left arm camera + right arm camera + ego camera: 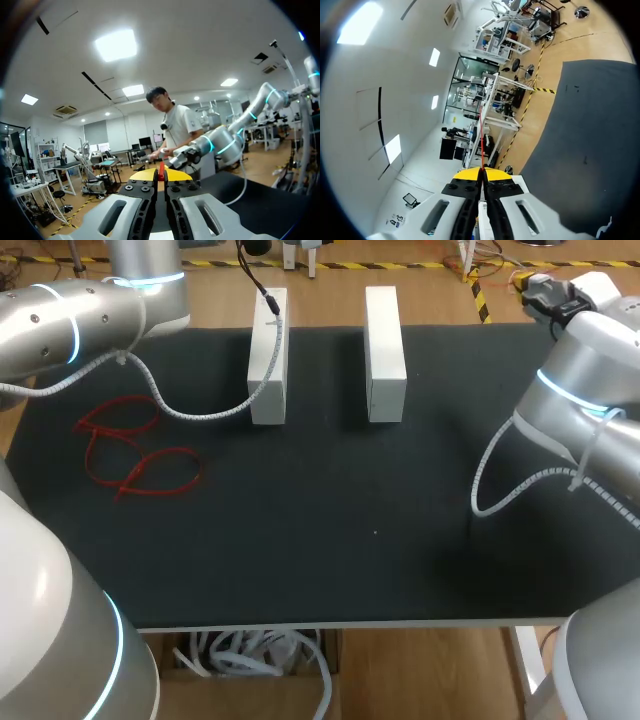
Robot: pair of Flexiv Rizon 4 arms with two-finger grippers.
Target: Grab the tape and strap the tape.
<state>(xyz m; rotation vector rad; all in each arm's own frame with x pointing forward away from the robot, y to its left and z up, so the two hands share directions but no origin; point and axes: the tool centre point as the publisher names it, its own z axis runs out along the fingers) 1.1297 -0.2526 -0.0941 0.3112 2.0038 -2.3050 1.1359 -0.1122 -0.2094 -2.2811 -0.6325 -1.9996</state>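
Note:
Several red zip ties (135,455) lie looped on the left of the black mat (320,530). Only my right gripper shows in the head view, at the top right; the arms come in at the two sides. In the left wrist view my left gripper (161,175) is shut, with a short piece of red tie (161,166) pinched between its yellow tips. My right arm's gripper (179,158) is just ahead of it. In the right wrist view my right gripper (482,174) is shut on a thin red tie (483,145) that runs straight out from its tips, high above the mat (590,125).
Two white blocks (268,355) (384,353) stand side by side at the back of the mat. A white spiral cable (200,412) hangs from my left arm across the left block. Another cable (500,495) loops off my right arm.

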